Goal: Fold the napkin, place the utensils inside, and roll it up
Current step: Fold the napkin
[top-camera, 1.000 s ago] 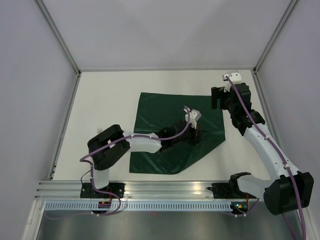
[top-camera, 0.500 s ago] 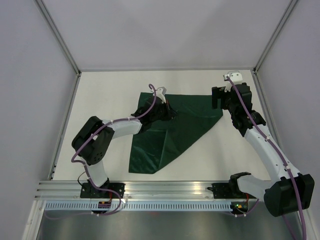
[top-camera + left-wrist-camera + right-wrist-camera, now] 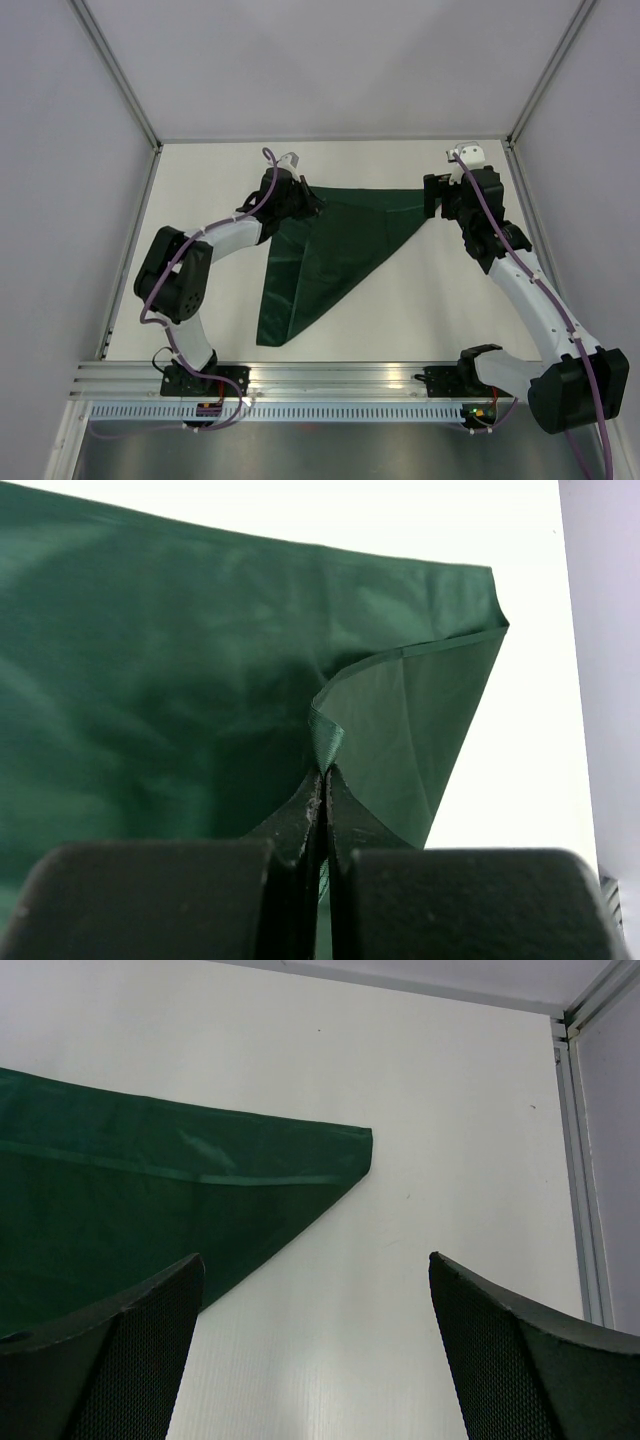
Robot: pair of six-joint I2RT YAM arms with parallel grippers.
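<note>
Scene: a dark green napkin point(image 3: 345, 235) lies on a white tabletop point(image 3: 450, 320), between two robot arms seen from above.
Napkin: it sits toward the far middle of the tabletop, doubled over into a rough triangle. One straight edge runs along the far side, and a long point reaches toward the near left.
Left arm point(image 3: 225, 235): it stretches to the napkin's far left corner. The left jaws are pressed together, pinching a corner of the cloth; the wrist view shows the hem curling up out of the grip.
Right arm point(image 3: 520, 280): it hovers just beside the napkin's far right corner. The right jaws are spread and hold nothing.
Utensils: none show in any view.
Step in hand: the first fold, corner to corner, looks nearly finished.
Next move: probably lowering the pinched corner squarely onto the corner beneath it, letting go, and checking that the layers lie flat.
Change from a second ago: the left jaws were then over the napkin's near right part, and the cloth was spread almost square. They have carried that corner across to the far left. The right arm has barely moved.
</note>
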